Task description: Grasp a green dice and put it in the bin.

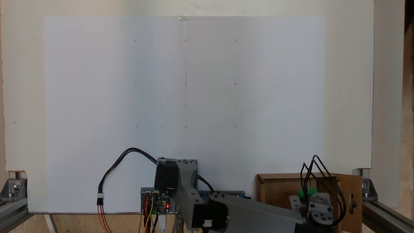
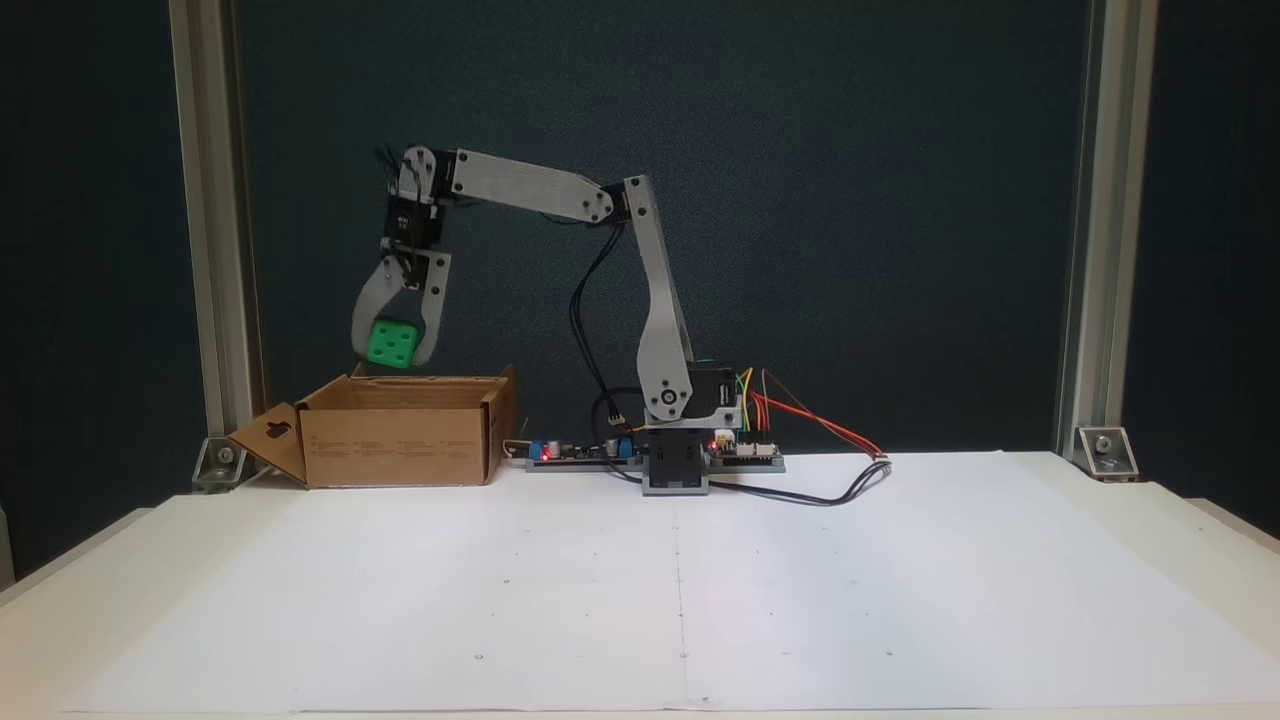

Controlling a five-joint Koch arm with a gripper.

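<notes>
In a fixed view the green dice (image 2: 392, 344) hangs in the air just above the open top of the cardboard bin (image 2: 400, 432), held between the two grey fingers of my gripper (image 2: 393, 352), which is shut on it. The bin stands at the table's back left, with one flap (image 2: 268, 438) carrying a keyhole cutout folded outward. From above, part of the green dice (image 1: 306, 193) shows over the bin (image 1: 278, 191) at the lower right, and the gripper (image 1: 304, 199) is mostly hidden by the wrist and its black cables.
White paper (image 2: 680, 590) with faint pencil marks covers the table. The arm's base (image 2: 676, 470) and its circuit boards with coloured wires (image 2: 760, 440) sit at the back centre. Aluminium frame posts (image 2: 200, 240) stand at both back corners.
</notes>
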